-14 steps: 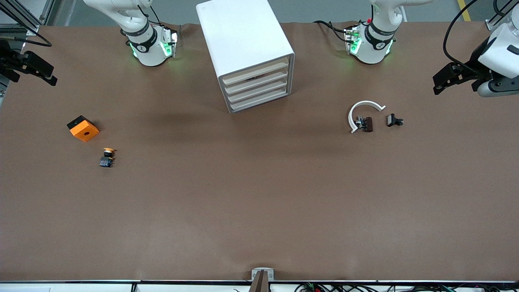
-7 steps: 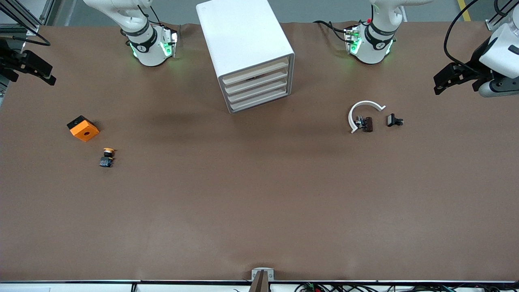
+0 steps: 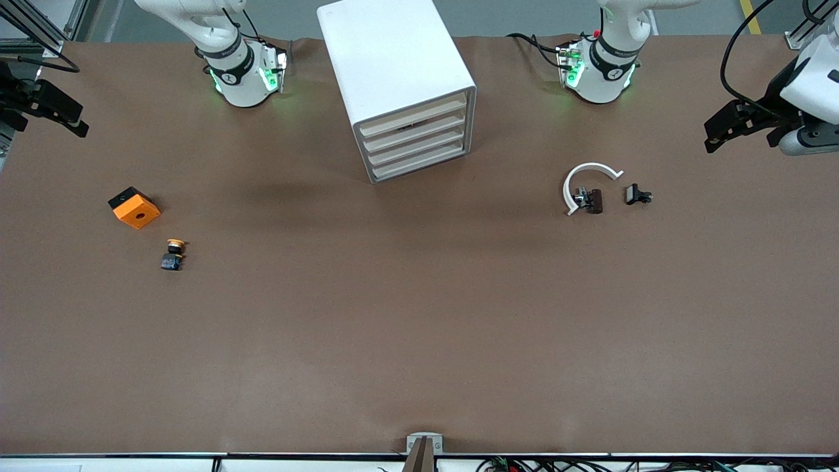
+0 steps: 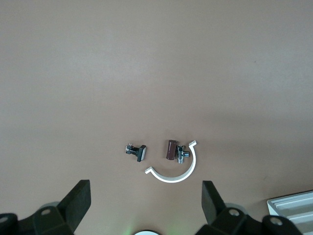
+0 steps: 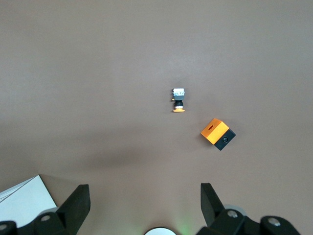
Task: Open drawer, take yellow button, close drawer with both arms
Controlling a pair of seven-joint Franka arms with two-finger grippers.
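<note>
Only the front view shows the white four-drawer cabinet [image 3: 398,85] whole and shut — left gripper [image 4: 145,205] and right gripper [image 5: 144,203] hang wide open, empty, at opposite table ends.

No words, brand names or numbers can be read anywhere in these views. The white four-drawer cabinet [image 3: 403,85] bears no label, and the small orange-and-black box [image 3: 134,208] shows only a plain round hole.

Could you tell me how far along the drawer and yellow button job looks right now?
Finished, apparently: the drawer unit has all drawers shut and the yellow button lies on the table near the orange box. Nothing is in hand: the left gripper and the right gripper are open at the table's ends.
</note>
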